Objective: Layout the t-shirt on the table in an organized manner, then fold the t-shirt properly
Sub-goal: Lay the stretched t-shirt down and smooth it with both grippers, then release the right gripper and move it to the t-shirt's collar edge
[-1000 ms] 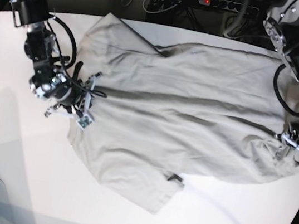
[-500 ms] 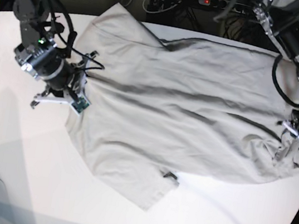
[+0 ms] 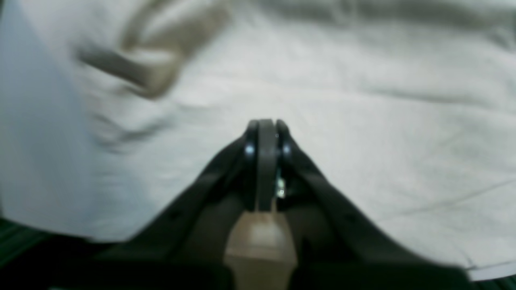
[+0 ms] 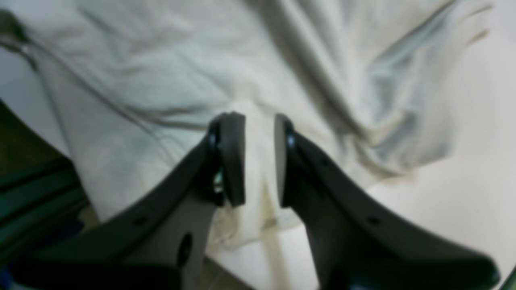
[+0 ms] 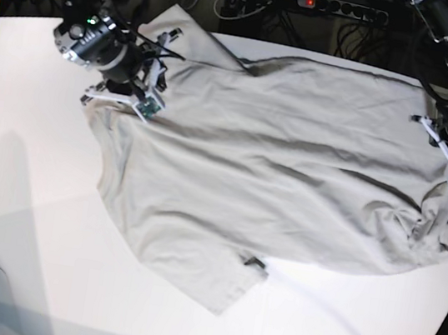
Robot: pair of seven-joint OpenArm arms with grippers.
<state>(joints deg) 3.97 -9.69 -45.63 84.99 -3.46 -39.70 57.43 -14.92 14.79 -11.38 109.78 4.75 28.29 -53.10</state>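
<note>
Spreading stage: the t-shirt is lying opened out on the table, wrinkled, not yet squared up or folded.
Shirt location: it is covering the middle and far part of the table, reaching from the far-left corner of the base view to the right edge.
Long axis: it is running roughly side to side across the base view, sagging toward the near side; which end is the neck I cannot tell.
Right gripper: its fingers are standing slightly apart with a ridge of cloth lying between them, at the shirt's far-left corner; whether they are touching it I cannot tell.
Left gripper: its fingers are pressed together above the cloth at the right end; no fabric shows between them.
Key relation: each arm is sitting at one end of the long axis, with the bunched folds nearest the left gripper.
</note>
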